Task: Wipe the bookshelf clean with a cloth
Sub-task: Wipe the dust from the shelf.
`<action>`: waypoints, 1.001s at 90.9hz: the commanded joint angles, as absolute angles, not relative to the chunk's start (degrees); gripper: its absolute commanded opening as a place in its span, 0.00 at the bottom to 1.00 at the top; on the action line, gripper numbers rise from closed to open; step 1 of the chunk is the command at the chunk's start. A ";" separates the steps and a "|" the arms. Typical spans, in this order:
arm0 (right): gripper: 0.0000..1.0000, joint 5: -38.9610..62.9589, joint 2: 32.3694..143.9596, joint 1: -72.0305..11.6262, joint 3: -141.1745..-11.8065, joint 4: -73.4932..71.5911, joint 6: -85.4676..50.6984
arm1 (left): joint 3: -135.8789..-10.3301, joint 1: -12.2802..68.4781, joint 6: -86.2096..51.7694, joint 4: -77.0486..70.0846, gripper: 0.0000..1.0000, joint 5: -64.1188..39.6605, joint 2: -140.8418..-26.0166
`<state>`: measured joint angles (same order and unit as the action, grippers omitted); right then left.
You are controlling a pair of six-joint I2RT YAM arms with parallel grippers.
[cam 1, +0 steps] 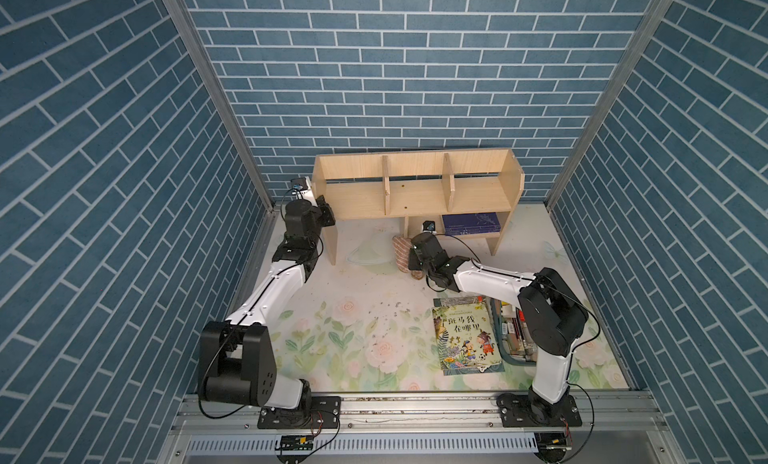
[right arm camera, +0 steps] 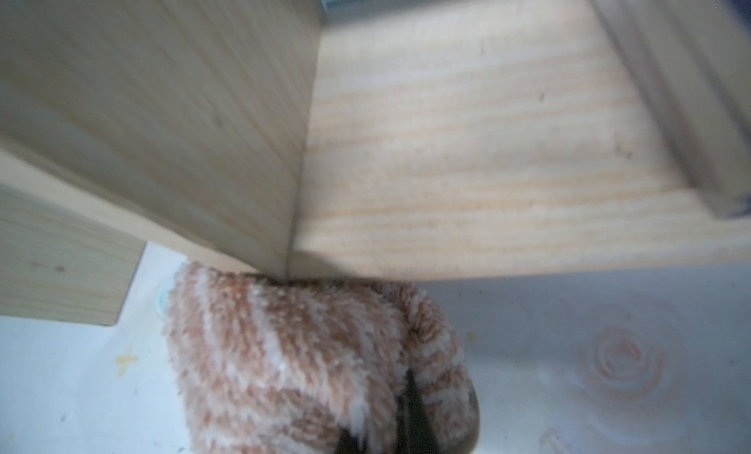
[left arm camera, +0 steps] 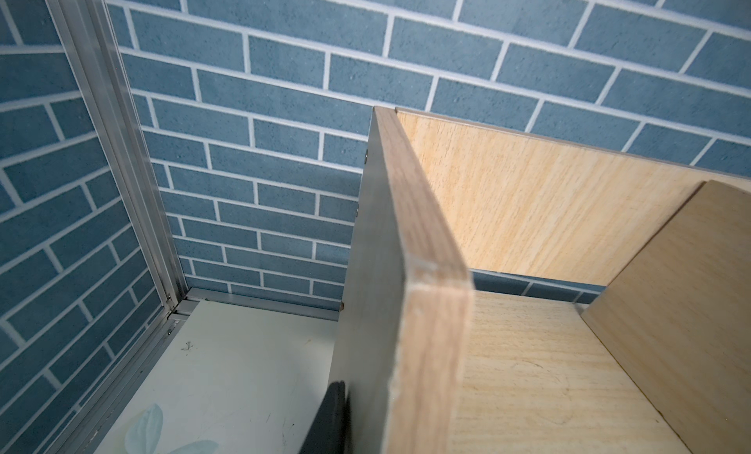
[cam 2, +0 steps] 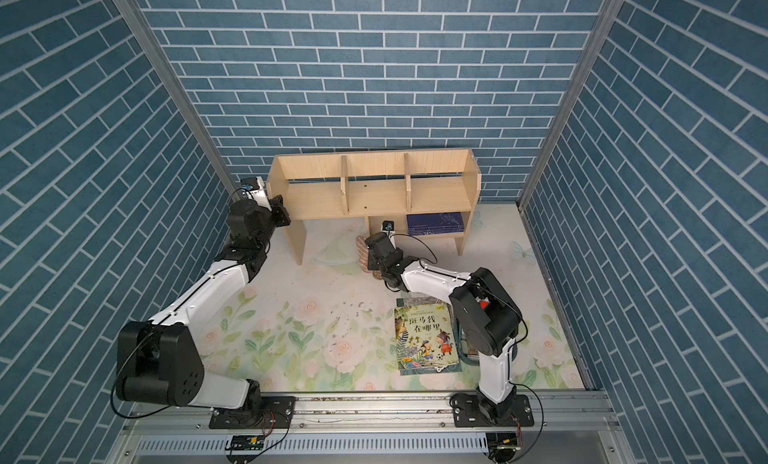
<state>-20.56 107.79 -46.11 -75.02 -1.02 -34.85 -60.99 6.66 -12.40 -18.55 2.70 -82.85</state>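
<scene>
The light-wood bookshelf [cam 1: 353, 196] [cam 2: 316, 198] stands against the back wall. My left gripper [cam 1: 327, 212] [cam 2: 279, 212] is shut on its left side panel [left arm camera: 402, 269]. One black finger [left arm camera: 332, 415] presses the panel's outer face, and the other finger is hidden behind the wood. The fluffy tan-pink cloth [cam 1: 400, 250] [cam 2: 361, 250] [right arm camera: 292, 350] with white stripes is bunched in my shut right gripper [right arm camera: 390, 415]. It sits just in front of and below the shelf's front edge [right arm camera: 467, 244], by the inner leg, low over the mat.
A colourful picture book [cam 1: 467, 341] lies on the floral mat at the front right, beside a basket [cam 1: 513, 345] under the right arm. A dark blue book [cam 1: 469, 223] rests on the lower shelf. Dark crumbs [cam 1: 390, 316] are scattered mid-mat. Brick walls close in on both sides.
</scene>
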 commanded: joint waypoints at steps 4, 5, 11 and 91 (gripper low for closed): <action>0.00 -25.26 101.43 -46.21 -81.48 0.88 -30.87 | -60.74 8.79 -18.56 -19.49 0.00 -8.19 -83.69; 0.00 -25.37 101.25 -46.26 -81.61 0.93 -30.73 | -60.69 8.79 -18.55 -19.50 0.00 -8.14 -83.68; 0.00 -25.49 100.71 -46.23 -81.91 0.65 -30.27 | -60.71 8.80 -18.55 -19.48 0.00 -8.02 -83.57; 0.00 -21.63 119.80 -57.14 -106.67 3.05 -27.05 | -60.82 8.79 -20.28 -19.34 0.00 -6.79 -82.81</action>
